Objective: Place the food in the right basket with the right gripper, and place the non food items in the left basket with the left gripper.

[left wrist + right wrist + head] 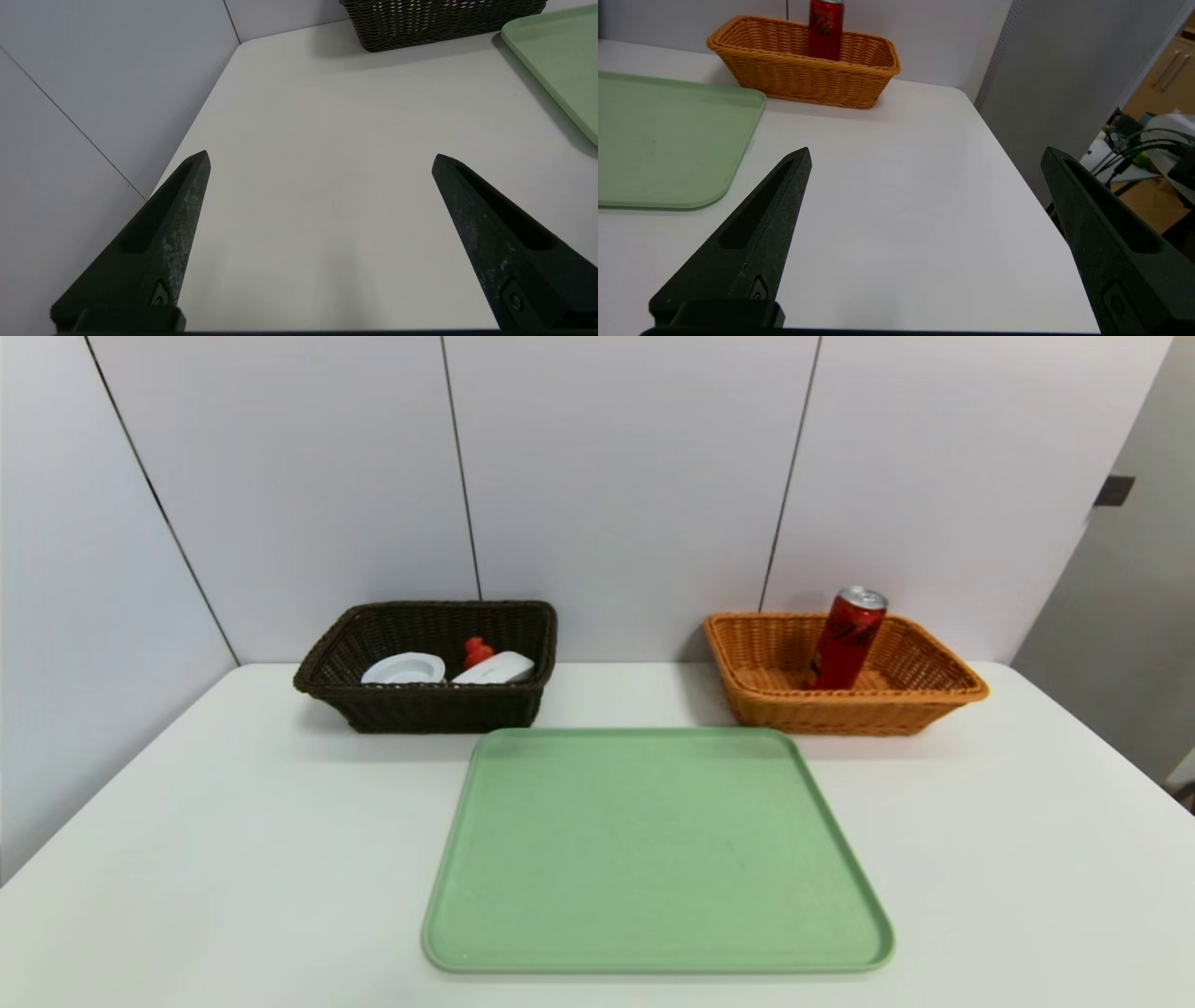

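The tall slim red drink can with a silver top [848, 638] stands inside the orange-tan woven wicker basket [920, 695], leaning a little toward that basket's far right side; the right wrist view shows it there as well, rising above the rim. So the food half of the job looks finished.

Take the flat pale green plastic tray [653, 859] in the middle of the white table [205, 859] as the landmark. The orange-tan basket sits just beyond the tray's far right corner. Just beyond its far left corner sits the dark brown, almost black woven wicker basket [420, 707], and inside it lie the white round ribbed disc-shaped piece [403, 668], the flat white rounded-rectangle box [495, 668] and, behind the box, the small red rubber duck [477, 651], only partly visible. All three non-food items therefore appear to be sorted too. Nothing shows on the tray, and no loose item shows on the table around it.

The left gripper [320, 158] hangs over bare table on the near left side of the tray, its two pointed black fingers [173, 224] spread wide with nothing between them. The right gripper [924, 156] is over bare table on the near right side of the tray, its fingers [756, 233] likewise wide apart and holding nothing. Neither arm shows in the head view.

Judging from this layout, the sorting is complete and nothing is left to pick up.
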Robot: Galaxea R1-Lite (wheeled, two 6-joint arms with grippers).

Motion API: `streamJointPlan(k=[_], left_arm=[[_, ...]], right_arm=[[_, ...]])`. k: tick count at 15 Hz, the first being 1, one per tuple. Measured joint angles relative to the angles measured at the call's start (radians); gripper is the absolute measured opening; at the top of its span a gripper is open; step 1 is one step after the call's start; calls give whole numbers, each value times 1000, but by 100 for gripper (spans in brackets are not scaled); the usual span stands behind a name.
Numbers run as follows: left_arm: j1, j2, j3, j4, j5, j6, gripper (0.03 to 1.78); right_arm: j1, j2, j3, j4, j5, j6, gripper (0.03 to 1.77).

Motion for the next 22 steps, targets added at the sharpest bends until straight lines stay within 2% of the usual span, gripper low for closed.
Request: streamJointPlan(k=[2,3,5,6,10,14,16,20,22], left_arm=[[0,-13,71,-68,-28,5,169],[0,-24,93,-82,-67,4,169],[0,-47,116,-88,-153,1,169],[0,-56,127,-87,-170,0,169],[0,-76,136,-85,-170,-37,169],[0,-78,137,-83,-170,-39,169],[0,-78,137,-83,-170,-42,169],[0,-78,137,-82,-164,-136,169],[0,-78,137,-84,-134,-195,169]], right_arm=[[0,-3,96,-131,53,-4,169],[0,-3,134,-159,67,-3,169],[0,-3,214,-215,81,-1,169],[0,-3,252,-254,82,-1,169],[0,-3,337,-316,100,26,169],[0,-3,358,-264,169,76,169],[0,-3,356,-239,165,131,169],[0,-3,355,-239,163,146,169],[0,-3,355,-239,162,149,169]])
